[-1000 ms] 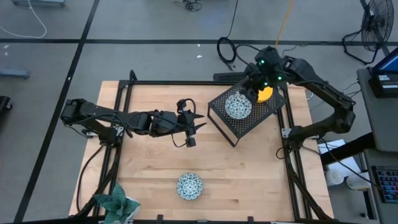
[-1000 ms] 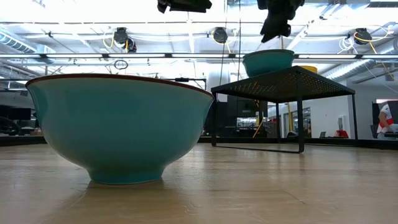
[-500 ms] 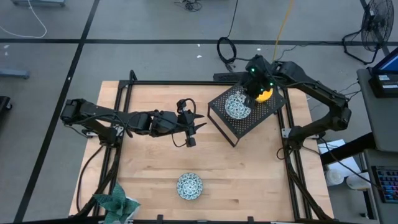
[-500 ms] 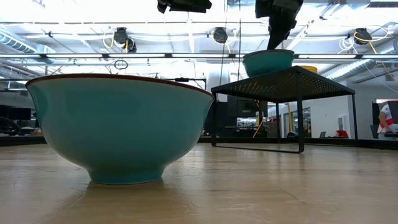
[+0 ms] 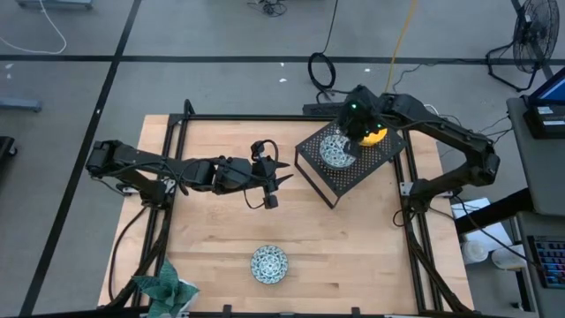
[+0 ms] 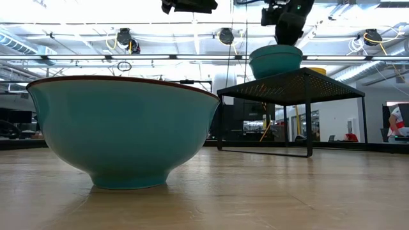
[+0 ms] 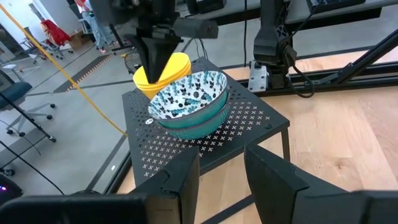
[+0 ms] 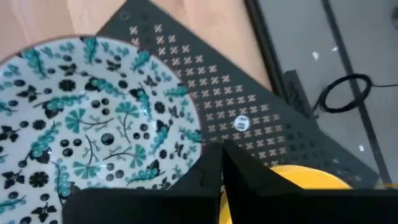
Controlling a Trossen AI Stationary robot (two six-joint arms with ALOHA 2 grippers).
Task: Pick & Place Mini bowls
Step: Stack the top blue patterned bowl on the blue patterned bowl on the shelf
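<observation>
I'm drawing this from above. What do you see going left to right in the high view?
Green cloth → patterned bowl on the table → left gripper → black stand with another patterned bowl → yellow bowl.

Right gripper [image 5: 351, 134] now clamped, seemingly on patterned bowl's [image 5: 335, 151] rim

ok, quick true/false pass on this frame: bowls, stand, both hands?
1. The right hand is shut on the rim of the white teal-patterned bowl on the black perforated metal stand. True.
2. A plain yellow bowl sits on the wooden table. False: it is on the stand, beside the patterned bowl.
3. A second patterned bowl sits on the table near its front edge. True.
4. The left hand holds a bowl. False: it hovers over the table, holding nothing.
</observation>
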